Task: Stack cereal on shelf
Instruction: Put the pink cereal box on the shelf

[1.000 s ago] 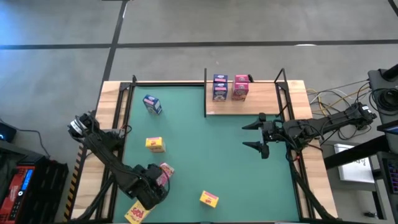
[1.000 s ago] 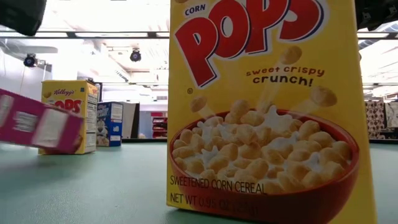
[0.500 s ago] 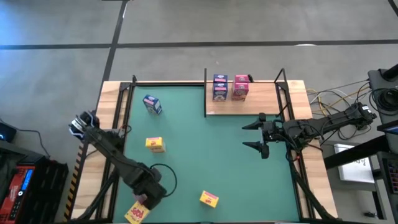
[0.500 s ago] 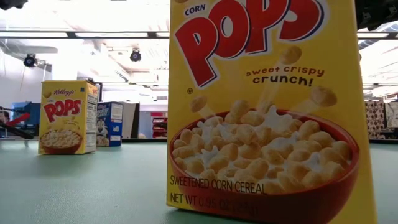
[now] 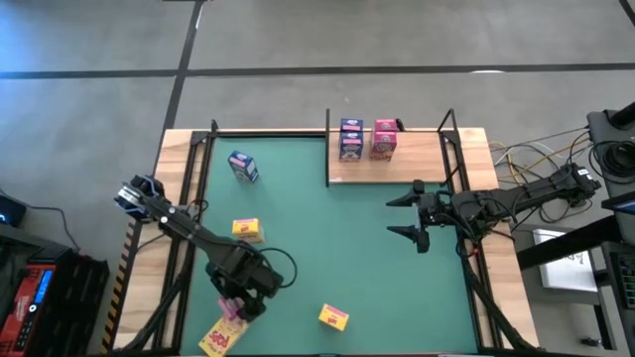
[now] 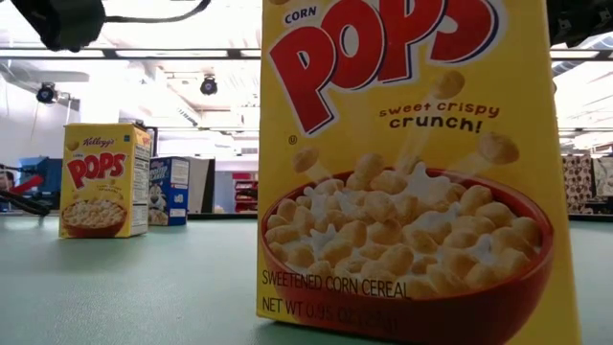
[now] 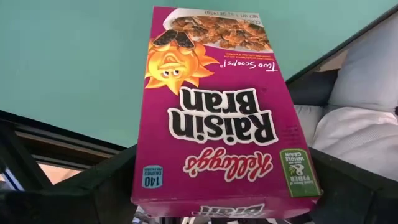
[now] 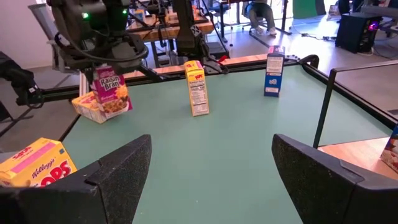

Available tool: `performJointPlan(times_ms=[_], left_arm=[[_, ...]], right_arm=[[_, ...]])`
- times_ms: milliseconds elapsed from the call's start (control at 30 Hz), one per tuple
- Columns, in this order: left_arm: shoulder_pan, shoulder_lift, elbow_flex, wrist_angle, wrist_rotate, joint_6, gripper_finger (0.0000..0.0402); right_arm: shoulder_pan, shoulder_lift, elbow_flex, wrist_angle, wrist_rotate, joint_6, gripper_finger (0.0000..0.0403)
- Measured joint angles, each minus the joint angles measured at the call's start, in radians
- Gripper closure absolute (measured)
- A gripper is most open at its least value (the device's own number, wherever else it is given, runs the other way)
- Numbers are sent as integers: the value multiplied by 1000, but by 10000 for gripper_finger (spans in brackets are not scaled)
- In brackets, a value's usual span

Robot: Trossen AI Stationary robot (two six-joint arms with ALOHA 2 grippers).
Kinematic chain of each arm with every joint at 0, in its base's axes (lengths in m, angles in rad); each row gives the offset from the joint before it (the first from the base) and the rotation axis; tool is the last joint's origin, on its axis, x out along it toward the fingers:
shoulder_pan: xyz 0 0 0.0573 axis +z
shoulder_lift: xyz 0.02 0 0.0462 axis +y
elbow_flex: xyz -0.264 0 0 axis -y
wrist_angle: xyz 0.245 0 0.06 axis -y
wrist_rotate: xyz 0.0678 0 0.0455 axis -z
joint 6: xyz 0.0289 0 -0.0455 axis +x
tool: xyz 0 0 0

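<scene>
left tool (image 5: 238,302) carried raisin bran box (image 5: 233,306) to mat's near-left edge.

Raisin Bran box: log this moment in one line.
left gripper at Raisin Bran box, by mat edge | right gripper open, hovering beside shelf

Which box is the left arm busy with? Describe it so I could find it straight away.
Start at the green mat and go to its near corner on the left arm's side. There the left claw holds a magenta Raisin Bran box by its top, right beside a yellow box lying on the mat. It is the only magenta box off the shelf.
</scene>
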Motion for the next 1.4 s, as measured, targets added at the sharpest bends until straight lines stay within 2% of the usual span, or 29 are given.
performJointPlan(times_ms=[400,833,1167,1400], left_arm=[[51,2,-58,12,-21,14,54],[128,2,-131,76,-4,110,53],[139,2,-133,85,-44,110,52],[139,2,-135,83,-87,107,6]], right_arm=[[0,0,0,0,0,0,80],[0,0,0,0,0,0,80],[0,0,0,0,0,0,80],[0,0,0,0,0,0,80]])
